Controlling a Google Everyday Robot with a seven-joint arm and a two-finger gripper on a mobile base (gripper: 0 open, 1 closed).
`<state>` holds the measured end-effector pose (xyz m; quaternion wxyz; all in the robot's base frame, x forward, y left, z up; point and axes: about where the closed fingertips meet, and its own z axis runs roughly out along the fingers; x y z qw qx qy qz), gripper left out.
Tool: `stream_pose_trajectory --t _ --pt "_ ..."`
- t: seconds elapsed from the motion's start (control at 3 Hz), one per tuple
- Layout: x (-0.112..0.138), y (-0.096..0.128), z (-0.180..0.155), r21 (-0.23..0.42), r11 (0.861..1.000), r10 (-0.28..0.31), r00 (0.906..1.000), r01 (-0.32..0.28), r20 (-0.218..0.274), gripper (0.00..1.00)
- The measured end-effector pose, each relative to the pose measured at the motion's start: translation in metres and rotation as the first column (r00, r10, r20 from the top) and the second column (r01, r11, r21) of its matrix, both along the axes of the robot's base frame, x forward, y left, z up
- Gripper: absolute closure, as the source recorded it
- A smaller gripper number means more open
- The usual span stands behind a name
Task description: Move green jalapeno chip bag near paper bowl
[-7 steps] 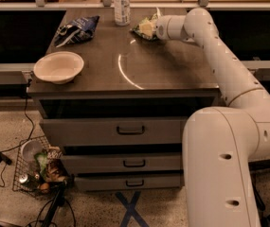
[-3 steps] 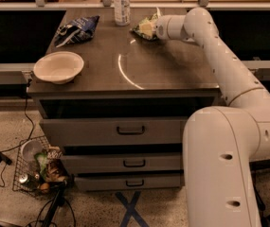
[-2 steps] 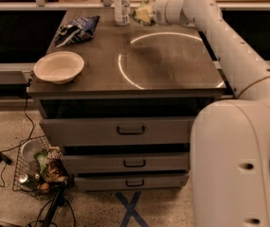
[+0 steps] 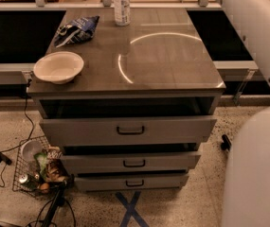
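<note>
The paper bowl (image 4: 58,66) sits at the front left of the grey cabinet top (image 4: 172,65), upright and empty. The green jalapeno chip bag is almost out of view; it is not on the cabinet top. My gripper is out of view, past the top edge of the camera view. Only my white arm (image 4: 248,18) shows, reaching from the right up to the top edge above the back of the cabinet.
A dark blue chip bag (image 4: 77,30) lies at the back left and a clear bottle (image 4: 121,4) stands at the back middle. Three drawers (image 4: 130,129) stick out below. A wire basket (image 4: 37,169) of items sits on the floor at the left. My white body (image 4: 257,174) fills the right.
My arm has risen from the back of the cabinet top, carrying the gripper and most of the thing it held out past the top edge of the view.
</note>
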<state>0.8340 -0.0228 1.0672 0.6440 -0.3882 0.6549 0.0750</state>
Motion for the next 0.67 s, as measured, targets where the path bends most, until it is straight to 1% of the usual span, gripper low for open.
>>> stream_pose_trajectory --t 0.33,0.67 --pt "-0.03 0.004 0.026 -0.023 0.999 0.031 0.9981 -0.03 0.053 1.0" --pt "-0.057 0.005 0.027 -0.031 0.997 0.07 0.9953 -0.068 0.068 1.0"
